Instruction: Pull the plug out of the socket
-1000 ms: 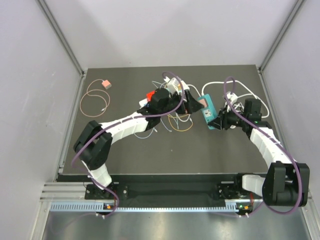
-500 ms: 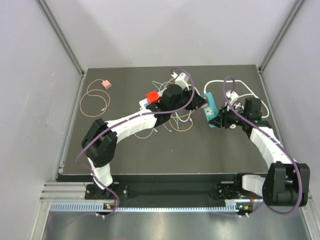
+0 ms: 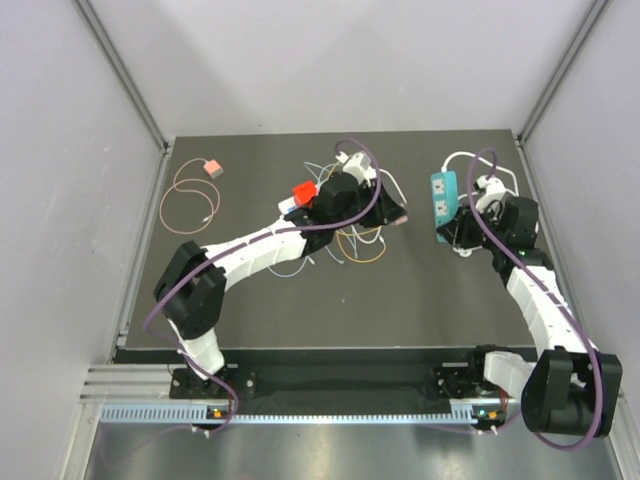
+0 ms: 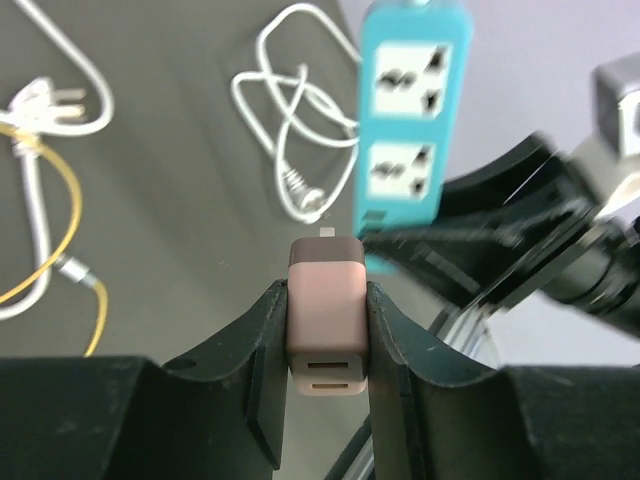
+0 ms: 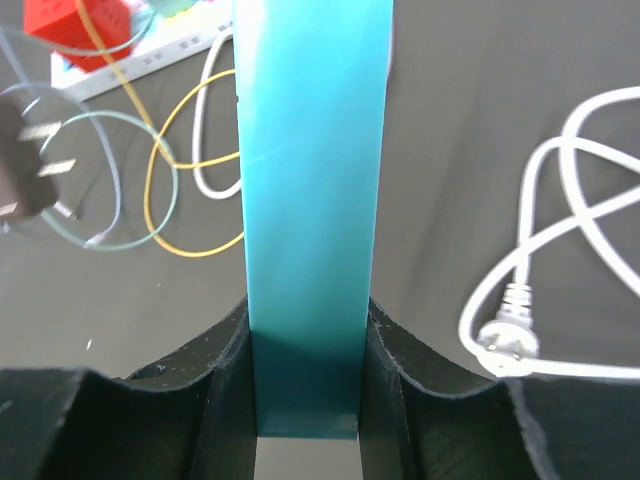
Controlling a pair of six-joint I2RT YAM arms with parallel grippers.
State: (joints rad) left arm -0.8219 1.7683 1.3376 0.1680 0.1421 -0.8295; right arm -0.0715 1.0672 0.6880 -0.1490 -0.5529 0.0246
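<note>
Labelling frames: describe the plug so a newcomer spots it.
Over the dark table, find the left pincer near the teal strip. The plug is the small block clamped in it. Unlike the loose cables around, it is brownish and boxy, with two slots on one end.

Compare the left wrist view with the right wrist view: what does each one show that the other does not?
Only the left wrist view shows the socket faces of the teal power strip, both empty, and the left gripper shut on the brown plug. Only the right wrist view shows both prongs of the plug, a red block and the strip's plain narrow side. Both show the strip in the right gripper, blurred in the left view, the plug apart from it, a yellow cable and white cables.
</note>
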